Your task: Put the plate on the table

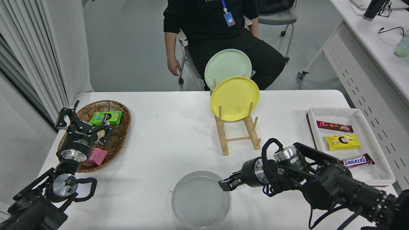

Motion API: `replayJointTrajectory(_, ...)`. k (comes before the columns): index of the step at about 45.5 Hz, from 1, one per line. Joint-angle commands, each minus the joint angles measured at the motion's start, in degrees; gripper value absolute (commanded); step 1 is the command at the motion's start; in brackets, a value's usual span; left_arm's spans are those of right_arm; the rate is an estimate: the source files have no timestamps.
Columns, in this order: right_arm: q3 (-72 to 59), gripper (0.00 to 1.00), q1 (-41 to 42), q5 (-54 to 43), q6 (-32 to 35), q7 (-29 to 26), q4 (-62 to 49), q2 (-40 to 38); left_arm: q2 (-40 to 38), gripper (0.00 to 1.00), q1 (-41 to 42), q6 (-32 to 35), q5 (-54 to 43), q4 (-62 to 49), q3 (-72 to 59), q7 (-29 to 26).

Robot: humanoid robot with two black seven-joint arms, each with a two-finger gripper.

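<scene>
Your plate (200, 199) lies at 6 o'clock on the table (166, 134) — the right gripper (225, 184) is open by its rim at 2 o'clock. Left gripper (83, 123) sits parked at 9 o'clock over the basket (119, 134), fingers spread. Rack (238, 134) stands at 12.

1 head view, set high on the robot's side, looks forward and down over the table (179, 134); both arms enter at the bottom corners, a seated person (220, 28) at the top.
</scene>
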Motion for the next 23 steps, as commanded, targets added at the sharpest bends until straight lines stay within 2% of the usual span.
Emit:
replayJointTrajectory(1,3.8,1.00,0.3,-1.8,0.0,0.0,0.0,1.2,0.0,0.98,0.1,0.0,0.0,0.0,0.0,0.0)
replayJointTrajectory(9,7.5,1.00,0.9,-7.1,0.0,0.0,0.4,3.3,0.0,0.98,0.1,0.0,0.0,0.0,0.0,0.0)
replayJointTrajectory(20,5.8,1.00,1.9,-14.0,0.0,0.0,0.8,4.0,0.0,0.98,0.0,0.0,0.0,0.0,0.0,0.0)
replayJointTrajectory(23,4.7,1.00,2.0,-17.8,6.5,0.0,0.9,3.9,0.0,0.98,0.0,0.0,0.0,0.0,0.0,0.0)
